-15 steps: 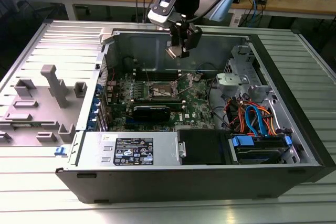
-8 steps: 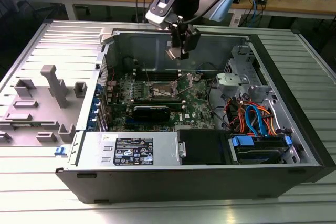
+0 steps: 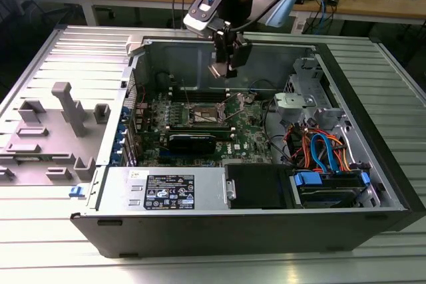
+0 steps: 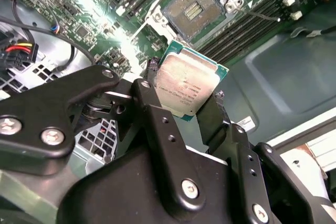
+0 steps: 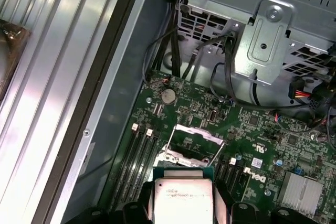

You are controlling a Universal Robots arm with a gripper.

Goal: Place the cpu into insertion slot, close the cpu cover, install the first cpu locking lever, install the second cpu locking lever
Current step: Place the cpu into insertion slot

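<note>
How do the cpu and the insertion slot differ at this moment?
The cpu is clamped in the gripper, held above the green motherboard; the insertion slot sits fixed on it, open and empty. The cpu has a dull silver top; the insertion slot has a dark centre with a silvery rim. Both are square.

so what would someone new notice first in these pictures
The black claw pinches the cpu by its edges, hanging over the open computer case in the exterior view. Beneath it, in the second wrist view, the insertion slot lies open and empty on the green motherboard.
</note>
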